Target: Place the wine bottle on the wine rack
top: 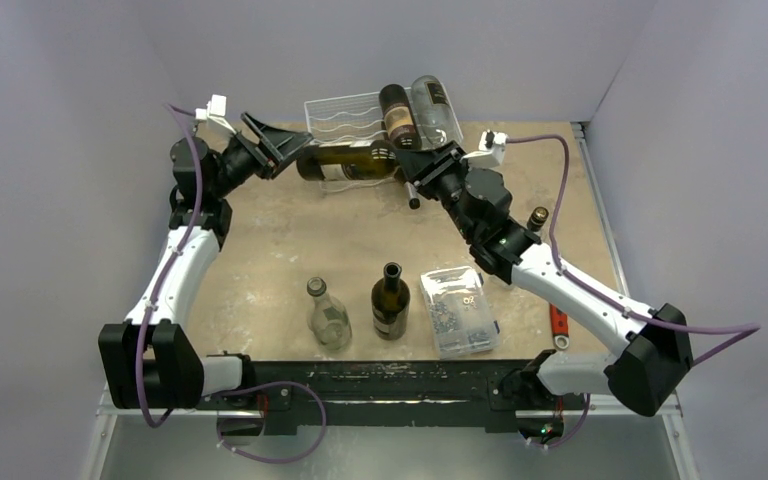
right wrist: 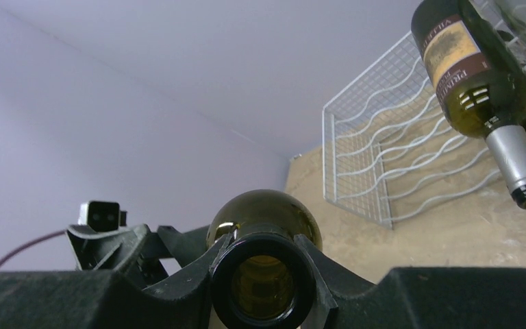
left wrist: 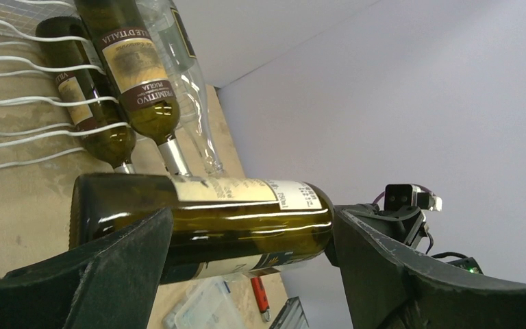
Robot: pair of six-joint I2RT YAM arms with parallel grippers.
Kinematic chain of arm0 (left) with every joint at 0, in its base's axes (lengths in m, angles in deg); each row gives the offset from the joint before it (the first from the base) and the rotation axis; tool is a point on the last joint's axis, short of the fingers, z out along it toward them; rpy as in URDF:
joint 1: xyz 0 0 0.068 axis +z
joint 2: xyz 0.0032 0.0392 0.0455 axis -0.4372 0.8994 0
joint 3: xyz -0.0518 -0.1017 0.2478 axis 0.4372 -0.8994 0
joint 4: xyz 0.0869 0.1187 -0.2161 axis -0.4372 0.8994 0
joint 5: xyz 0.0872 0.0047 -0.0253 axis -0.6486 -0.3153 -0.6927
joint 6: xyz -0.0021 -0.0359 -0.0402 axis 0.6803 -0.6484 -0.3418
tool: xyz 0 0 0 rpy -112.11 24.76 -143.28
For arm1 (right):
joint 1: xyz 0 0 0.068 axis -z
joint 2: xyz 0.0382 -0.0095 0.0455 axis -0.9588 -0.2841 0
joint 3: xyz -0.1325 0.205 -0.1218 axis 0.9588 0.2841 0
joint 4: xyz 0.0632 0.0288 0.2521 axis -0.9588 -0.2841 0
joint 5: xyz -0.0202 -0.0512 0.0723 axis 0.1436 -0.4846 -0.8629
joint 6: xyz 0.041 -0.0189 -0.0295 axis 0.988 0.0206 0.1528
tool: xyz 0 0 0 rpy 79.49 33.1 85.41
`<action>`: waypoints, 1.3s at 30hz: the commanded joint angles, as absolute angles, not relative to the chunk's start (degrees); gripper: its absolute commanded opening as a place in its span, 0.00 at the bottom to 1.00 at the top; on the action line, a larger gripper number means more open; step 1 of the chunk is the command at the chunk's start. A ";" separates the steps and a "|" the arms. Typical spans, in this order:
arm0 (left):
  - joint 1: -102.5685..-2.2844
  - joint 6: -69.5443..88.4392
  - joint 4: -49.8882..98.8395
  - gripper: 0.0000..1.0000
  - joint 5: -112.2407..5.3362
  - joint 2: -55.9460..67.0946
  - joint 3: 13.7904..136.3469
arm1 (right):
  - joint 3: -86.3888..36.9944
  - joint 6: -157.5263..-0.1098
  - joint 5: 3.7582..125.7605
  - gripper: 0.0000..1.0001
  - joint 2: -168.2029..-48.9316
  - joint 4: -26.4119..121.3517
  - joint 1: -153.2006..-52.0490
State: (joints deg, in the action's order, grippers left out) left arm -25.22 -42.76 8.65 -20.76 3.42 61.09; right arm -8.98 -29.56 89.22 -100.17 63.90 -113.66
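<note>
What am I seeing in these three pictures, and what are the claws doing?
Two robot arms are bolted at the near edge of a table. The wide picture looks down from above; the other two come from a camera on each wrist. The right claw is shut on the neck of a green bottle, held sideways in front of the white wire rack. The left claw is open at its base. A brown bottle and a colourless bottle lie on the rack. On the table: an upright clear bottle, an upright dark bottle, a plastic box.
</note>
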 commanded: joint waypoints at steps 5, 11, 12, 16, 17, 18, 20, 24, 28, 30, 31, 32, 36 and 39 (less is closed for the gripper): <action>-24.58 -44.88 2.38 0.87 -21.57 2.82 61.03 | -8.51 -20.65 98.87 0.00 -99.09 89.69 -113.53; -23.99 -47.56 -0.86 0.87 -21.90 3.61 59.52 | -6.86 -16.13 101.27 0.00 -103.24 100.51 -113.53; -23.99 -48.86 -3.12 0.88 -21.88 3.95 58.87 | -6.88 -14.44 101.06 0.00 -104.31 101.85 -113.57; -23.99 -54.32 -12.45 0.89 -21.88 5.31 56.08 | -6.76 -6.15 98.09 0.00 -109.16 109.07 -113.72; -23.99 -55.29 -14.26 0.89 -22.05 5.58 55.69 | -6.92 -4.45 97.35 0.00 -110.34 110.25 -113.82; -23.99 -55.98 -15.93 0.89 -22.48 5.80 55.29 | -6.98 -3.01 96.80 0.00 -111.30 111.46 -114.07; -23.99 -57.57 -19.34 0.90 -23.35 6.20 54.02 | -6.91 -1.24 96.17 0.00 -113.26 114.70 -114.78; -23.99 -59.93 -24.51 0.91 -25.43 6.98 51.93 | -7.84 -0.18 95.94 0.00 -115.81 116.71 -117.36; -23.99 -61.15 -26.22 0.91 -26.78 8.09 50.79 | -8.90 -0.33 95.96 0.00 -117.64 117.72 -119.73; -23.99 -62.18 -27.96 0.90 -27.77 8.52 49.91 | -8.89 -0.79 96.56 0.00 -117.77 117.52 -120.66; -23.99 -62.53 -28.90 0.90 -28.08 8.63 49.60 | -8.73 -0.81 96.79 0.00 -117.75 117.47 -120.97; -23.99 -62.77 -29.55 0.90 -28.21 8.67 49.38 | -8.45 -1.05 97.10 0.00 -117.68 117.56 -121.23; -24.08 -62.08 -28.75 0.90 -27.89 8.48 49.77 | -7.08 -3.55 97.62 0.00 -115.57 116.95 -121.44; -24.08 -61.88 -27.92 0.90 -27.80 8.55 49.93 | -6.61 -4.53 97.32 0.00 -113.78 113.94 -121.40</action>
